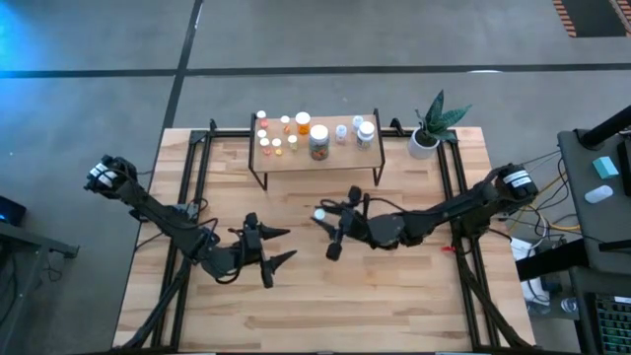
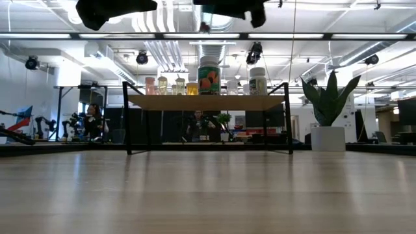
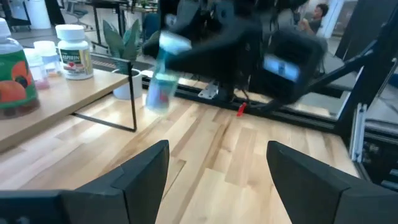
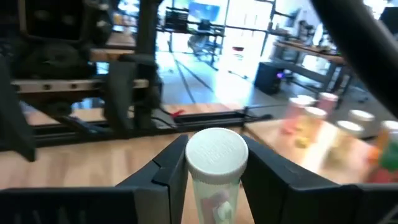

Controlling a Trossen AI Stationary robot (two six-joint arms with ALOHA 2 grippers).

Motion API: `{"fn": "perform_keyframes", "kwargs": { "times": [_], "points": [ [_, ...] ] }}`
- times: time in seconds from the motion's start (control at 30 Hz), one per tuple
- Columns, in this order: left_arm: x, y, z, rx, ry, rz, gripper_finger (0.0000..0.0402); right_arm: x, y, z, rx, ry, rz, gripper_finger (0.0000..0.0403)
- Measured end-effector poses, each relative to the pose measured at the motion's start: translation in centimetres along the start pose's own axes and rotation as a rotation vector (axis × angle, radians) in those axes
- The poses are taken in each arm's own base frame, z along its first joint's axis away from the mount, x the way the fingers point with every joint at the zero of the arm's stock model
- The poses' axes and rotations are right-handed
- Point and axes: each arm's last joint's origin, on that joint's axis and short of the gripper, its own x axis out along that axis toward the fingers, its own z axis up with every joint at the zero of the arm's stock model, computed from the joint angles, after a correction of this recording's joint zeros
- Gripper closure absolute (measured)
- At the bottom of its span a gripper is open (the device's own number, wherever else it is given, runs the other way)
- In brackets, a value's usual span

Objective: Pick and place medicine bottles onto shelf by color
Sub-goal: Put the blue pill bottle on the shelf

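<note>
A small clear vial with a white ribbed cap and red and pale pieces inside is clamped between the two dark fingers of the right gripper (image 1: pixel 329 233); its cap (image 1: pixel 319 213) is seen as a white dot in the high view. The vial is held above the light wood-plank bench (image 1: pixel 325 306), in front of the shelf and apart from it. In the left wrist view the same vial (image 3: pixel 163 74) appears pale and translucent, with a white cap and a red mark low on its body, blurred, gripped near its top by the right arm.

The low light-wood shelf on thin black metal legs (image 1: pixel 345 158) stands at the far middle of the bench. On it a group of small orange and yellow white-capped bottles (image 1: pixel 276 138) is gathered at the left end, a larger clear jar with fruit printed on its label (image 1: pixel 318 143) stands near the middle, and white-capped pale bottles (image 1: pixel 365 131) stand toward the right end.

The left gripper (image 1: pixel 278 247) hangs over the bench in front of the shelf's left part, its fingers spread wide with nothing between them. A white pot with a green plant (image 1: pixel 426 138) stands just beside the shelf's right end.
</note>
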Motion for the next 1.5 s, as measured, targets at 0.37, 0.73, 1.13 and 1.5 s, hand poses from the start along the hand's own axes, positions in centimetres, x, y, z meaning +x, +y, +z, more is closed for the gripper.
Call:
{"fn": "perform_keyframes", "kwargs": {
  "times": [0.37,0.73,1.13,1.5],
  "points": [
    [0.0,0.1,-0.2,-0.015,0.008,-0.001,0.0147,-1.0,-6.3,2.1,0.058,0.083,-0.225,0.0288],
    [0.1,0.1,-0.9,-0.003,0.021,0.001,0.0147,-1.3,-12.4,-1.7,0.163,0.087,-0.397,0.0276],
    [-0.1,0.7,-2.1,-0.046,0.025,0.003,0.0147,-1.4,-14.5,-3.8,0.220,0.004,-0.401,0.0275],
    [-0.1,0.8,-2.2,-0.045,0.026,0.004,0.0147,-1.6,-13.4,-4.3,0.194,0.052,-0.281,0.0275]
  ]
}}
